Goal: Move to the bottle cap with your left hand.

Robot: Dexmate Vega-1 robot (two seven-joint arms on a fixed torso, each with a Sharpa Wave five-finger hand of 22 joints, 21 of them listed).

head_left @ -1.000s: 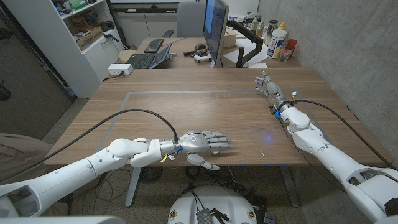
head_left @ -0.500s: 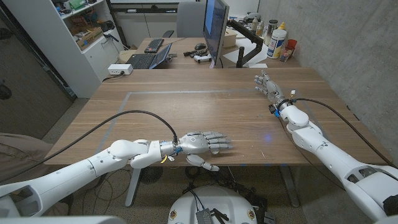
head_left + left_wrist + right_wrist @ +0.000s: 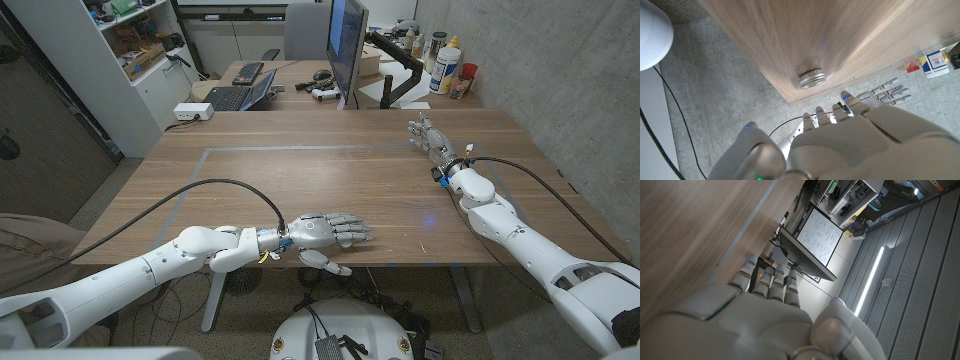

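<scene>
Worktop [image 3: 330,170]: brown wood grain, rectangular, pale taped outline on its surface.
Room: grey concrete wall [image 3: 560,80] on robot's right; monitor [image 3: 347,45] and white shelving [image 3: 120,50] behind.
Bottle cap [image 3: 812,79]: round, ribbed, silvery metal; near the worktop's front edge, under the left hand's fingers.
Left hand [image 3: 325,231]: silver-grey metal, fingers extended and apart, holding nothing.
Right hand [image 3: 428,136]: fingers spread, empty, at the far right.

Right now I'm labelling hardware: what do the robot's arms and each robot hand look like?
Both arms are glossy white, rounded shells. The left robot hand and right robot hand are silver-grey metal with small blue fingertip lights. A black cable loops to each wrist.
</scene>
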